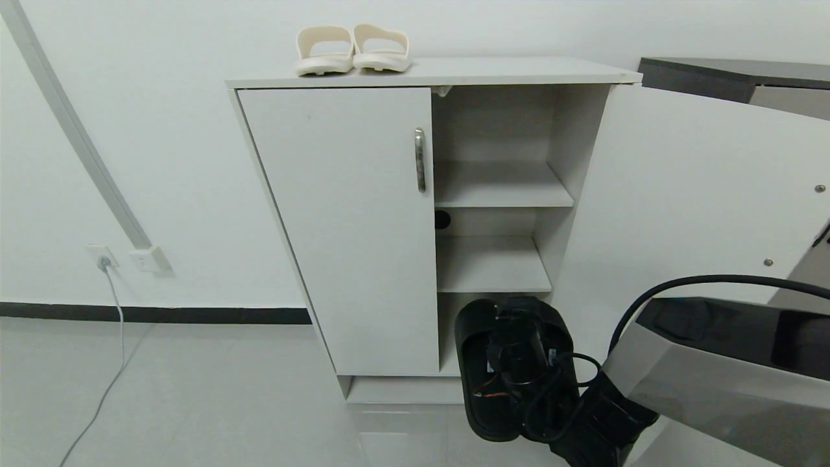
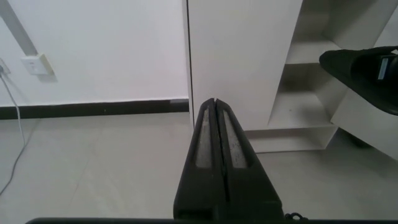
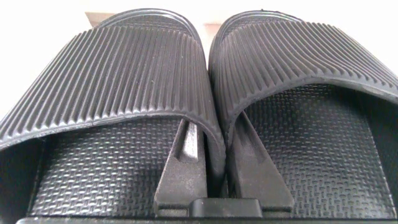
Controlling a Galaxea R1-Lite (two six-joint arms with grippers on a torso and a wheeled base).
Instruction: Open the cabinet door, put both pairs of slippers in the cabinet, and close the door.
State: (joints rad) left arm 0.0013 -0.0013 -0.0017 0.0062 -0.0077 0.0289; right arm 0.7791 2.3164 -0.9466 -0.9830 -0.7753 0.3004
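Nearest is the right end effector (image 3: 214, 143), its fingers clamped on the black slippers (image 1: 475, 363). It pinches the two inner side walls together, so the pair hangs side by side as one bundle. The slippers are held in the air in front of the bottom compartment of the cabinet (image 1: 337, 227), the one under the lower shelf (image 1: 493, 266). Their front ends and their heels are all still outside the front edge.

Their long axis runs front to back. The strap ends point into the cabinet, the heels point back toward the robot, and the footbeds face up.

The grip looks like the weak point. Only the thin inner walls are held, so a bump could twist one slipper free. The bundle's left side is close to the edge of the closed left door (image 1: 389, 292), and it could catch there if pushed in off-centre. If the heels were left over the front edge, they would likely block the open right door (image 1: 687, 194) from shutting.

The white slippers (image 1: 353, 50) lie on the cabinet top near its left front edge, also lengthwise front to back. The left end effector (image 2: 214, 106) is shut on nothing and hangs over the floor (image 2: 93, 168).
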